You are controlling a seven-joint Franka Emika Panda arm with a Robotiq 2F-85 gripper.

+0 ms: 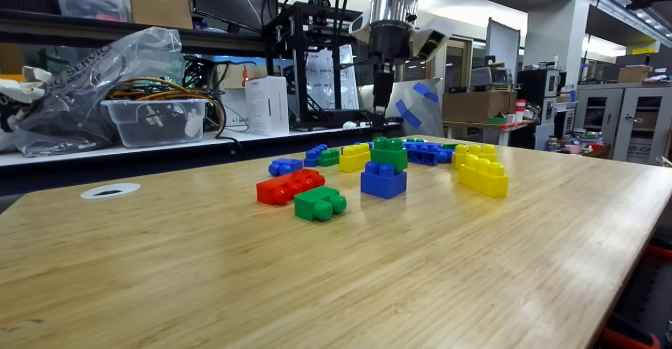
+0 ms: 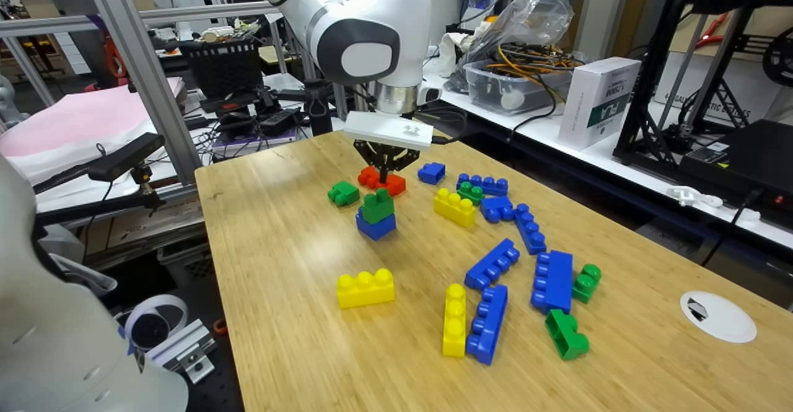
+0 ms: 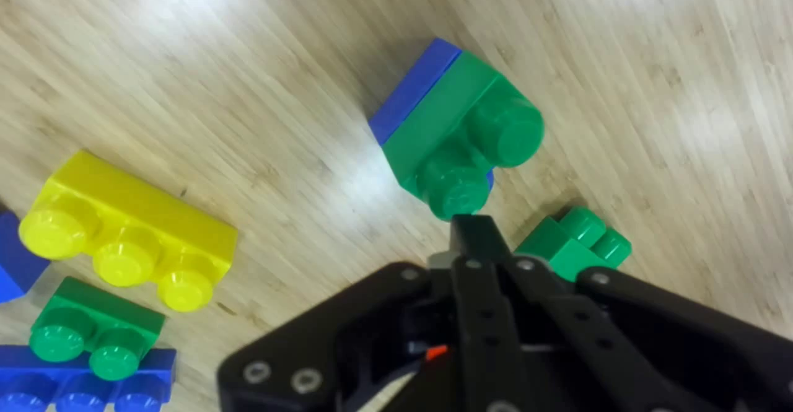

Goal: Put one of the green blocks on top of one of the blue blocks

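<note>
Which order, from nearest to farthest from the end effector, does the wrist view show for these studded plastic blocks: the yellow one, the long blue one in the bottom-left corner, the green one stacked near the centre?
1. Green block, upper centre, just beyond the end effector.
2. Yellow block, left side.
3. Long blue block, bottom-left corner, farthest.

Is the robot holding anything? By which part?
Nothing: the black two-fingered gripper is shut. A studded green plastic block rests on a studded blue plastic block.
</note>
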